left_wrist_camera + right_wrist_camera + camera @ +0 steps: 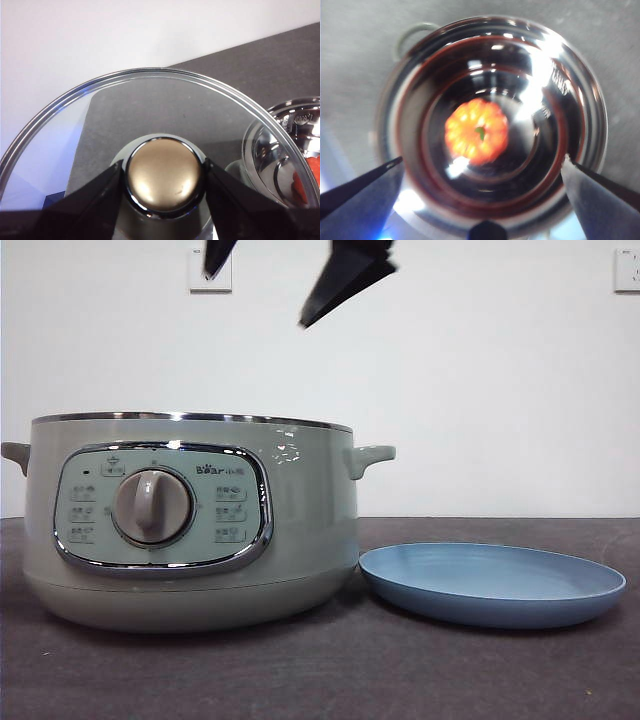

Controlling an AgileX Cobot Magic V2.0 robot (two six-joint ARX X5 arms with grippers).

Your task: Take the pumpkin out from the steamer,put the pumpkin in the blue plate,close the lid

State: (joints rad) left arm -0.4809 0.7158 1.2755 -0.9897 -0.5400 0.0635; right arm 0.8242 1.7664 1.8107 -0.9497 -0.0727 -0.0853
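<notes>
White wall fills the background of the front view, with a wall socket (210,270) high on it and a second one (627,269) at the far edge, above a dark grey table (330,670). On that table the steamer (190,520) stands with no lid on it; its chrome-framed panel carries the word "Bear" beside a grey dial (152,506), and the small icon labels around the dial are too fine to read. Just beside the steamer, close to its base, the blue plate (492,583) lies bare. Two black tips hang at the top edge — which arm each belongs to cannot be told from here.

From the left wrist camera, the left gripper (164,176) is closed on the knob (164,175) of the lid (150,107), a jaw pressed to each side; the knob looks brassy in this light. Through and past the glass, the steamer's shiny inner bowl shows at one edge with a sliver of orange-red in it.

From the right wrist camera, the right gripper (482,165) hangs straight over the open steamer (495,125), pointing down, its jaws spread wide and holding nothing. The pumpkin (477,131) sits in the middle of the polished bowl, green stem up — blurred. Writing stamped on the bowl wall cannot be read.
</notes>
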